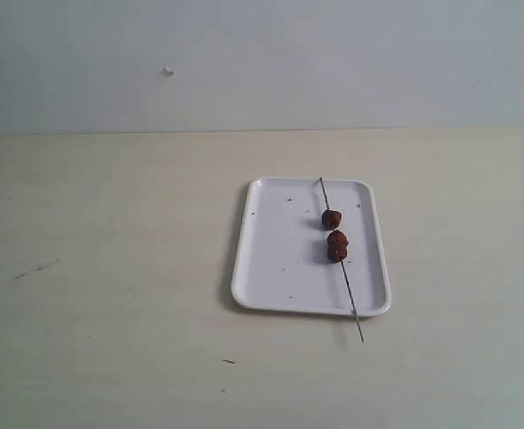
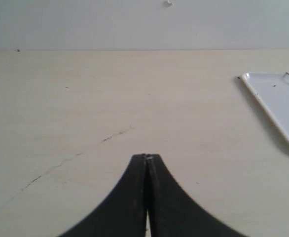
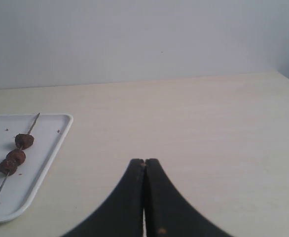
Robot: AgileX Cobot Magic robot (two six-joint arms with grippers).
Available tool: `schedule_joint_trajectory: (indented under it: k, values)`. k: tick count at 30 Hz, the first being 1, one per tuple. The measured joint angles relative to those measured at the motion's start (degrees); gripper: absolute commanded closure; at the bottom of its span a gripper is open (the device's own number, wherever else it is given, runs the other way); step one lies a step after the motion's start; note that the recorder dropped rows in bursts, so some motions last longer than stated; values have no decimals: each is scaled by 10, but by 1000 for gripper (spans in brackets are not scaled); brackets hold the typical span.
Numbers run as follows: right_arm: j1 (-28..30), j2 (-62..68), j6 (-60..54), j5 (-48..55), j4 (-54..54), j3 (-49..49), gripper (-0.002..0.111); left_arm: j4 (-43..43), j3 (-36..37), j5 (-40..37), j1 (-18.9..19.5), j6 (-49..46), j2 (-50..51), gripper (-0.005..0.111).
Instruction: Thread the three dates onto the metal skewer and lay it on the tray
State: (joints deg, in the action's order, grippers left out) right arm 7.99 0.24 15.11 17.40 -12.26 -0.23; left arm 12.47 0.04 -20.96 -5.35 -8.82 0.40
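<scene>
Left tool (image 2: 146, 157) and right tool (image 3: 144, 161) are hanging pressed together, holding nothing. The skewer (image 1: 348, 286) is lying across the tray (image 1: 271, 259), dates (image 1: 336, 243) threaded on it; the job is looking done, calling for no further move.

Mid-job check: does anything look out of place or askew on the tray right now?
Only minor things. The metal skewer lies slanted on the tray, and its near end sticks out past the rim over the table. All three dates are on it, one slightly apart from the other two. Nothing looks spilled or damaged.
</scene>
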Motion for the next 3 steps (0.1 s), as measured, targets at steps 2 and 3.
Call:
schedule_joint_trajectory:
  k: [2, 3]
  values:
    - [0, 0, 0, 0, 0, 0, 108, 0, 0, 0, 0, 0, 0, 107]
    - [0, 0, 0, 0, 0, 0, 108, 0, 0, 0, 0, 0, 0, 107]
